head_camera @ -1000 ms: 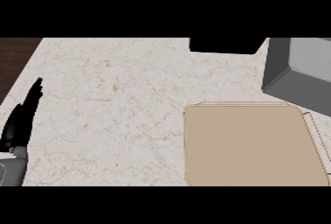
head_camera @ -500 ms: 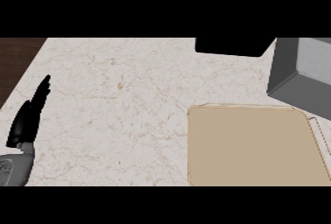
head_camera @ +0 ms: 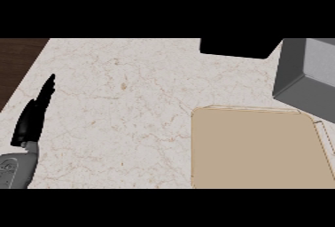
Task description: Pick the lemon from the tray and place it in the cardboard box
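At 9 o'clock the left hand (head_camera: pixel 31 122) rests, fingers straight, holding nothing. At 4 o'clock the tray (head_camera: pixel 258 150) – no lemon shows on it. Grey box (head_camera: pixel 307 75) at 2 o'clock. Risk: a blind reach grasping nothing – target unseen.

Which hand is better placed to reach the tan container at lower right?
Probably right: the tan container lies on the robot's right side, while the left hand rests open at the far left edge. The right hand is out of view, though.
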Action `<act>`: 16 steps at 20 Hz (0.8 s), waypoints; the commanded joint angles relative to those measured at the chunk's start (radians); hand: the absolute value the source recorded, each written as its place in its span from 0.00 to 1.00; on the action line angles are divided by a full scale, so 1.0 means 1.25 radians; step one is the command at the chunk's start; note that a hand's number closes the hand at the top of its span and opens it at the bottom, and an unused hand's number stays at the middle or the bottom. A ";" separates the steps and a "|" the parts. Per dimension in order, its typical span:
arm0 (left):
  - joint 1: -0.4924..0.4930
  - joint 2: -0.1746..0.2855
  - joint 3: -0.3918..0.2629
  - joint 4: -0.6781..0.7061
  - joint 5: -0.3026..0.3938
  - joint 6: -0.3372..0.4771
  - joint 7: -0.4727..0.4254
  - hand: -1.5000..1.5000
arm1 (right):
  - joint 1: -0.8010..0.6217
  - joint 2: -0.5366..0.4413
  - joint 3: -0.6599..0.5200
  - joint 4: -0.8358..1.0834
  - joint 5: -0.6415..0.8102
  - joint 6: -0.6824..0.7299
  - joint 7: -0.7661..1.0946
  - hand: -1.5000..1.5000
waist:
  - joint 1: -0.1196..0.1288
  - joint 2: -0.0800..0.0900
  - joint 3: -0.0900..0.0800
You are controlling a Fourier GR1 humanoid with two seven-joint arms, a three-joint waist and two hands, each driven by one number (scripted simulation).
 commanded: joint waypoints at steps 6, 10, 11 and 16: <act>-0.007 -0.011 -0.010 -0.004 -0.013 0.008 0.008 0.50 | -0.080 0.098 0.049 0.121 0.059 -0.053 0.000 1.00 | 0.006 0.005 0.001; -0.014 -0.010 -0.002 0.025 -0.011 0.007 -0.005 0.50 | -0.105 0.139 0.066 0.183 0.071 0.001 0.059 0.00 | -0.003 0.006 -0.001; -0.033 0.012 0.015 0.011 0.001 -0.004 0.015 0.50 | -0.109 0.140 0.069 0.190 0.075 -0.003 0.060 0.00 | 0.005 0.008 0.001; 0.004 0.000 -0.001 -0.004 -0.016 0.006 0.005 0.50 | -0.134 0.159 0.049 0.218 0.055 0.032 0.029 0.00 | -0.004 0.001 0.001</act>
